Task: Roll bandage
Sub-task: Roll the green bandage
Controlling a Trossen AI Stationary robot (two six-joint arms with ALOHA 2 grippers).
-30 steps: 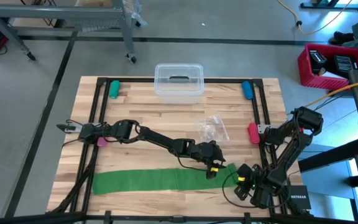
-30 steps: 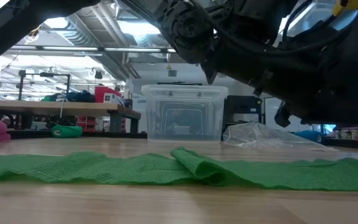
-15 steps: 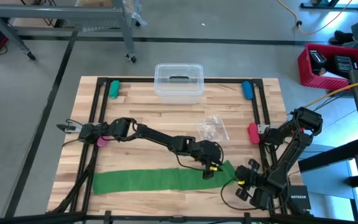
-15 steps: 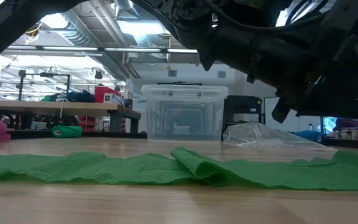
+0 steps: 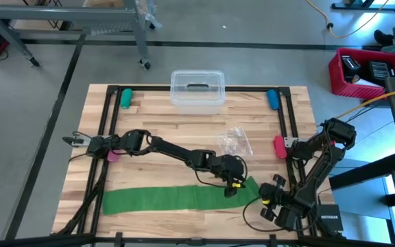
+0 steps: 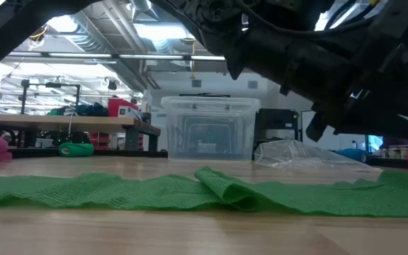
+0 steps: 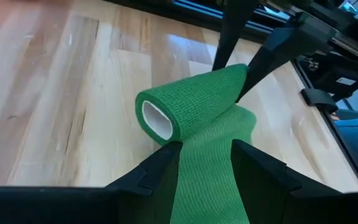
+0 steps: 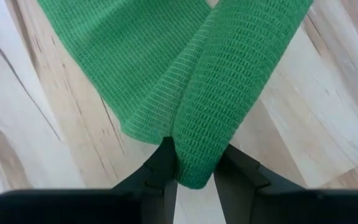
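The bandage (image 5: 177, 200) is a long green strip lying flat along the near edge of the table (image 5: 184, 137). Its long way runs from side to side. The far left end is loose and has no gripper near it.

The left gripper (image 5: 234, 188) is at the right part of the strip, next to the rolled end. In the left wrist view, its two fingers (image 7: 160, 171) stand wide apart with the flat strip running between them. The fat little roll (image 7: 194, 102) sits just in front of them, and they do not pinch it.

The right gripper (image 5: 269, 197) is right at the roll too, on the other side. In the right wrist view, its fingers (image 8: 163, 163) are nearly closed and pinch the end of the roll (image 8: 194, 168).

So both grippers meet at the rolled end, and all the unrolled strip lies to the left of them. I think the roll must turn that way, along the strip.
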